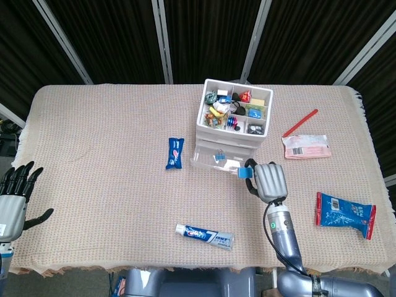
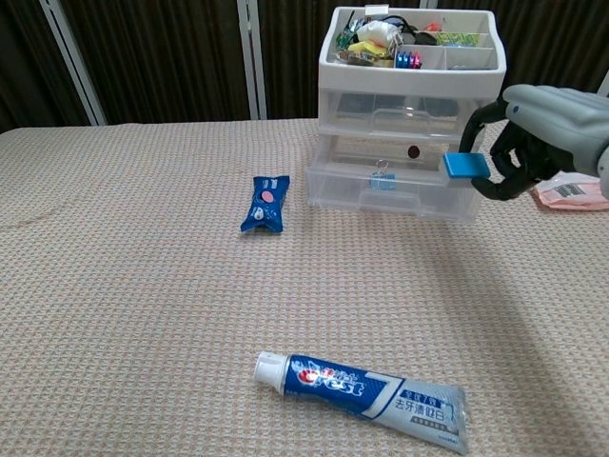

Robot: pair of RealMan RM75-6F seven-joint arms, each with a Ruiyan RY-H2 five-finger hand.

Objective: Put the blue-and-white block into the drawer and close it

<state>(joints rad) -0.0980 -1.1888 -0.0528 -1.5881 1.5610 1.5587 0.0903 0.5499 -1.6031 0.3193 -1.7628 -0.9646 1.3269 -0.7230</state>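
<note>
My right hand (image 1: 268,180) (image 2: 539,135) pinches the small blue-and-white block (image 1: 245,172) (image 2: 466,165) and holds it in the air at the right front corner of the pulled-out bottom drawer (image 1: 219,159) (image 2: 392,188). That clear drawer belongs to a white plastic drawer unit (image 1: 232,120) (image 2: 409,105) and holds a blue binder clip (image 2: 383,177). My left hand (image 1: 13,199) hangs open off the table's left edge, seen only in the head view.
A toothpaste tube (image 1: 204,236) (image 2: 363,387) lies near the front edge. A blue snack packet (image 1: 175,152) (image 2: 266,202) lies left of the drawers. On the right are a pink packet (image 1: 306,146), a red pen (image 1: 300,122) and a blue-and-red bag (image 1: 345,213).
</note>
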